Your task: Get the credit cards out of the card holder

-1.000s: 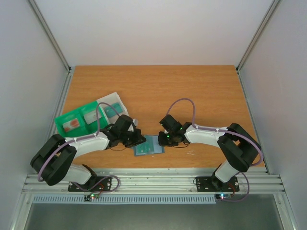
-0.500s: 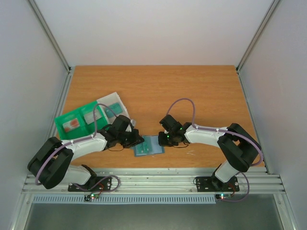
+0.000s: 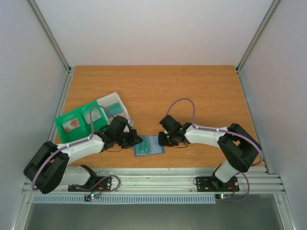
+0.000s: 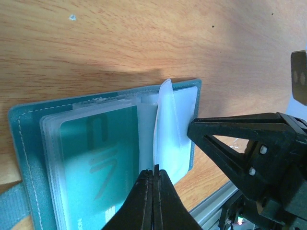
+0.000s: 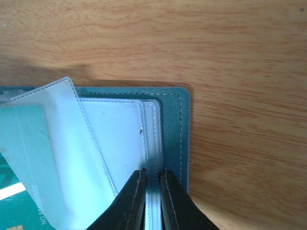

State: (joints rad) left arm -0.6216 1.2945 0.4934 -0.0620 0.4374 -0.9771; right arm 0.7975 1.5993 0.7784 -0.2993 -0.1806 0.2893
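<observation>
Left gripper [image 4: 154,168] jaws pressed together, nipping the lower edge of 1 clear sleeve [image 4: 165,122] that stands up off the open card holder [image 3: 149,145].
Right gripper [image 5: 152,172] pressed down on the stacked sleeve edges at the card holder's other side, only a thin slit between its 2 fingers. Card holder lies flat on the table [image 3: 192,91] near the front edge, between the 2 grippers. 1 teal card [image 4: 98,153] sits inside a sleeve beside the lifted one. Green tray [image 3: 61,125] and clear tray [image 3: 108,99] touch each other, off to the left behind the left arm.
</observation>
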